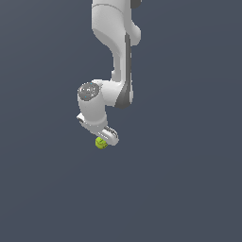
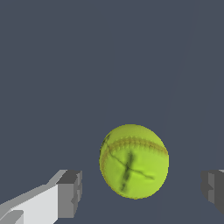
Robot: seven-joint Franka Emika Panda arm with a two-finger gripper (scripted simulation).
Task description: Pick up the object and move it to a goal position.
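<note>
The floor (image 1: pixel 189 189) was the biggest thing out there, one flat sheet of slate blue-grey filling both views edge to edge, no markings on it anywhere.

Next, the white Panda arm (image 1: pixel 113 42). It came in from the top of the exterior view, thick upper link hanging down, a dark grey strip running along the side of it, then it bent at an elbow and angled toward the exterior view's left. A round grey cap (image 1: pixel 88 91) sat on the wrist joint there, facing the camera. Below that the white hand tilted downward.

And the gripper (image 1: pixel 103 140) was right down low, sitting over the ball. From the exterior view the hand covered the fingers almost entirely. The wrist view told the story: one grey finger pad (image 2: pixel 70 193) on its white finger stood to one side, the other pad (image 2: pixel 214 190) stood well off at the far edge, jaws spread wide, with clear floor showing between each pad and the ball. Nothing was clamped, nothing touching.

Smallest of the lot, the yellow-green ball (image 2: pixel 134 161). It lay between the two pads, nearer the white-backed one, with orange-brown stitching curving across its upper part and dark green crossed marks on its face. In the exterior view it (image 1: pixel 101 142) peeked out just under the hand, a bright little dot against the grey.
</note>
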